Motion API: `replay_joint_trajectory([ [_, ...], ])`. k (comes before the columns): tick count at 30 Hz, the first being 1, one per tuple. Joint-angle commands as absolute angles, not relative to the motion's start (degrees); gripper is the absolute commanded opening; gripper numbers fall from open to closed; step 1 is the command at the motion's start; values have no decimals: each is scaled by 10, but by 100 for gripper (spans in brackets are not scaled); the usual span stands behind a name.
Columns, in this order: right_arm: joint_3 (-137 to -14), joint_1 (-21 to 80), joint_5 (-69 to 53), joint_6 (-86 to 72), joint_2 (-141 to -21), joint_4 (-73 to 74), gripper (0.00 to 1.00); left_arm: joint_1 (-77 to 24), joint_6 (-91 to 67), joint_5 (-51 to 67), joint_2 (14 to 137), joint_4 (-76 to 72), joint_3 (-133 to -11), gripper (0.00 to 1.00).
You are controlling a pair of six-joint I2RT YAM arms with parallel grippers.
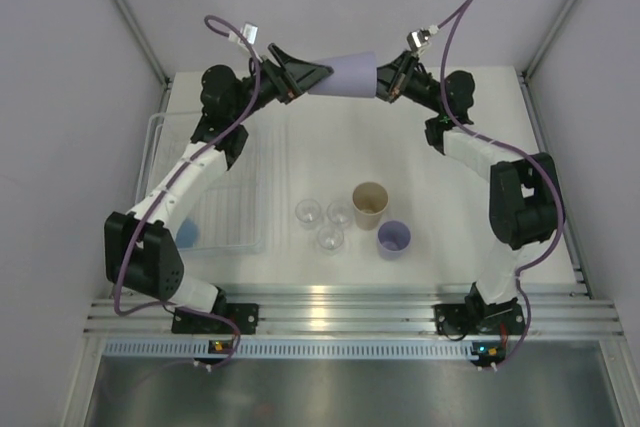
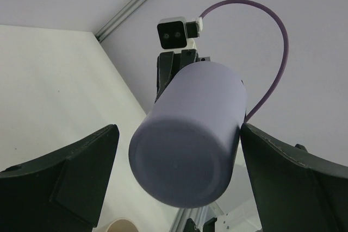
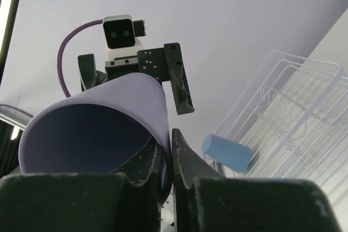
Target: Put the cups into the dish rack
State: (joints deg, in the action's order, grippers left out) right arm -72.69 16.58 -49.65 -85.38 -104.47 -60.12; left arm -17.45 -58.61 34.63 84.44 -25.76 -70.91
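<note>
We see the right hand (image 3: 167, 161) pinching the lavender cup (image 1: 345, 74) by its rim; the left hand (image 2: 176, 131) stands spread wide around its base.

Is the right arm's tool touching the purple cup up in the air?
Touching. The right wrist view shows the right tool pinching the lavender cup at its rim, one finger inside, one outside.

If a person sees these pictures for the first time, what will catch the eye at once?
First, the lavender cup, held on its side in the air above the far end of the table. The right gripper pinches its rim, and the left gripper is open around its base. Then come the blue cup in the dish rack on the left, and mid-table the three clear cups, the beige cup and a second lavender cup.
</note>
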Motion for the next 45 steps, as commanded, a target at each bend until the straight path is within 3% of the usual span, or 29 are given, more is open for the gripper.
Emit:
replay_joint_trajectory([
  [1,-734,181,-495,-860,-1042,-657,0,-192,-583,342,854,-296,-743,99],
  [9,-743,189,-497,-866,-1056,-664,0,-222,-580,335,869,-296,-751,98],
  [11,-739,189,-495,-864,-1056,-664,0,-223,-580,336,869,-296,-751,93],
  [13,-738,190,-495,-864,-1056,-666,0,-224,-580,337,869,-297,-751,77],
  [14,-737,190,-495,-865,-1056,-666,0,-224,-579,337,870,-297,-750,62],
  [16,-736,191,-496,-864,-1056,-666,0,-223,-580,336,870,-297,-750,46],
  [17,-734,190,-495,-863,-1056,-666,0,-224,-578,336,871,-296,-750,26],
  [20,-733,190,-497,-862,-1056,-666,0,-223,-578,330,869,-296,-745,0],
  [23,-730,191,-500,-864,-1057,-670,8,-224,-571,323,864,-296,-740,0],
  [24,-728,190,-500,-864,-1057,-673,21,-224,-567,321,862,-296,-734,0],
  [26,-725,191,-499,-865,-1058,-677,29,-224,-553,305,848,-294,-727,0],
  [27,-723,190,-501,-866,-1057,-679,40,-224,-544,297,844,-287,-727,0],
  [31,-719,191,-500,-872,-1062,-694,63,-221,-486,262,817,-217,-737,0],
  [34,-716,190,-499,-875,-1065,-700,69,-210,-462,242,788,-193,-726,0],
  [41,-697,190,-501,-862,-1071,-694,72,-124,-419,225,707,-115,-724,0],
  [45,-692,190,-510,-825,-1066,-658,72,-64,-334,187,661,88,-749,0],
])
